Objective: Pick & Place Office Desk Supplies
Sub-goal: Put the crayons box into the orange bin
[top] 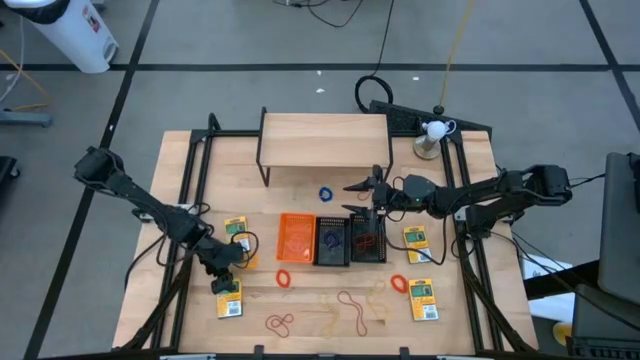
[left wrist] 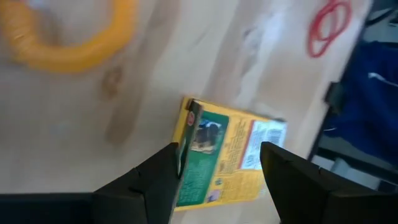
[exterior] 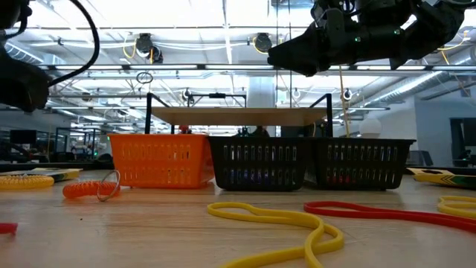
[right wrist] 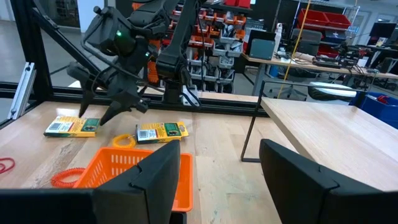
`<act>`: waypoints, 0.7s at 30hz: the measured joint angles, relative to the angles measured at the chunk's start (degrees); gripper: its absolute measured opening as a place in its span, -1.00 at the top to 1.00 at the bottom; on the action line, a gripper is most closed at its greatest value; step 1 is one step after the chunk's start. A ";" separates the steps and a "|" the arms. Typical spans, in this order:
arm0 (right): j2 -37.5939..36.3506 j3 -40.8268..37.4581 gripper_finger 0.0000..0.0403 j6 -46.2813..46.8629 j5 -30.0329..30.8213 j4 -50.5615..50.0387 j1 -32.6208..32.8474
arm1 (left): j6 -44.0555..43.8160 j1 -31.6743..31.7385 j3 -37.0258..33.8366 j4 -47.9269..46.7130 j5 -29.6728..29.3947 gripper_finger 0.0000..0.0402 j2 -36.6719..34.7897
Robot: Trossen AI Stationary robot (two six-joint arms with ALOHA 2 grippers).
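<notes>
Bright overhead ceiling lights; left wrist view blurred.

No text, brand or number can be read anywhere. The yellow-and-green pack (left wrist: 227,158) in the left wrist view carries fine print and a white barcode-like panel, but the lettering is too blurred to make out; the other packs are too small.

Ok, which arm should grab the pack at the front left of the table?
Left. The left gripper hangs open right over that pack, fingers either side. The right gripper is up over the black bins.
</notes>
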 joint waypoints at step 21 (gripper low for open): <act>0.00 0.00 -0.04 0.00 0.01 -0.75 0.00 | -0.83 -0.04 0.00 0.54 2.40 0.53 0.00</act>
